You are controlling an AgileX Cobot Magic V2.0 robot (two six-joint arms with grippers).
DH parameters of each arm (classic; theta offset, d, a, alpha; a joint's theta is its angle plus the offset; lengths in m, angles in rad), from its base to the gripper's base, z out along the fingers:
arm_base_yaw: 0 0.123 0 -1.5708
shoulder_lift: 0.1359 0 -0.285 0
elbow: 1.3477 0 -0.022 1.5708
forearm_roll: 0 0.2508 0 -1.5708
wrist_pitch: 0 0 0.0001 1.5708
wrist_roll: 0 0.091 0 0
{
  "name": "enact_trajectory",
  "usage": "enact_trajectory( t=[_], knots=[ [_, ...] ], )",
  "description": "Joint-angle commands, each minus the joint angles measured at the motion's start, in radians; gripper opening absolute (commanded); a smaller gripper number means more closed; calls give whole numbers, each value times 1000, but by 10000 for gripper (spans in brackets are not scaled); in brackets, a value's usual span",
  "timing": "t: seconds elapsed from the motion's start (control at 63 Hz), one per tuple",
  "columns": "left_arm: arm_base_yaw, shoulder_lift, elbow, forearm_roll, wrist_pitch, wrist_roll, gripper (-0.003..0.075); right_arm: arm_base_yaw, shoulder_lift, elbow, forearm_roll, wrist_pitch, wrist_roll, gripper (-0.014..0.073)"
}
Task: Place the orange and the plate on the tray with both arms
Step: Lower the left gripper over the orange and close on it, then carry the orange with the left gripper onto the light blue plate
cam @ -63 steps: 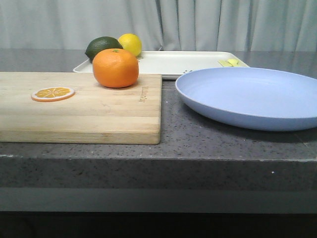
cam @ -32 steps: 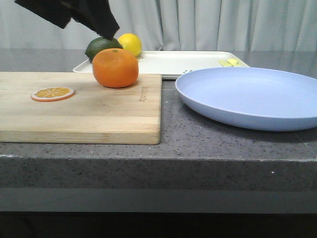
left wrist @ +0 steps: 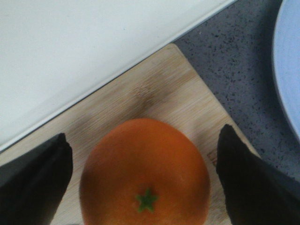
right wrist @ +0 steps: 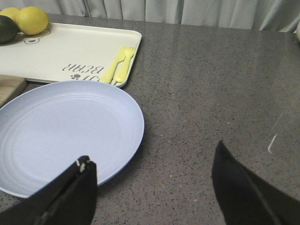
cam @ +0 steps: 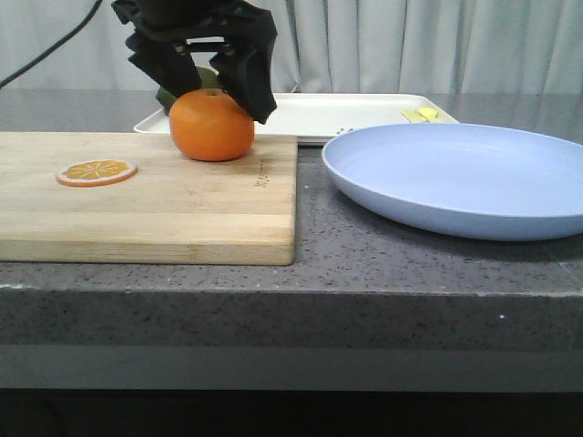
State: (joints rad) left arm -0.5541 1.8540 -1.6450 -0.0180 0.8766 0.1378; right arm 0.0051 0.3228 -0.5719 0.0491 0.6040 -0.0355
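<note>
Left gripper [cam: 208, 82] spread wide, fingers either side of the orange [cam: 212, 125], upper left of front frame, on the cutting board [cam: 146, 196]. Right gripper [right wrist: 154, 187] spread, over bare counter beside the plate [cam: 460, 177]. Tray [cam: 319, 114] behind, upper centre.
</note>
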Motion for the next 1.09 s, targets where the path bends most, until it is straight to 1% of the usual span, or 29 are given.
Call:
enact_trajectory(
  t=[0.0,0.159,0.285,0.333,0.523,0.571,0.682,0.777,0.888,1.079],
  knots=[
    [-6,-28,-47,-31,-23,-10,610,-4,16,-34,-14,-73,-10,532],
    [-6,-12,-47,-31,7,-10,610,-4,16,-34,-14,-73,-10,532],
    [-6,-12,-47,-31,40,-10,594,-4,16,-34,-14,-73,-10,532],
    [-6,-12,-47,-31,50,-10,577,-4,16,-34,-14,-73,-10,532],
    [-6,-12,-52,-29,55,-10,422,-4,16,-34,-14,-73,-10,532],
    [-6,-12,-59,-29,58,-10,408,-4,16,-34,-14,-73,-10,532],
    [-18,-12,-106,-31,79,-10,408,-4,16,-34,-14,-73,-10,532],
    [-52,-12,-155,-31,80,-10,408,-4,16,-34,-14,-73,-10,532],
    [-125,-3,-198,-18,42,-8,410,-4,16,-34,-14,-73,-10,532],
    [-248,92,-301,0,4,-8,410,-4,16,-34,-14,-73,-10,532]
  ],
)
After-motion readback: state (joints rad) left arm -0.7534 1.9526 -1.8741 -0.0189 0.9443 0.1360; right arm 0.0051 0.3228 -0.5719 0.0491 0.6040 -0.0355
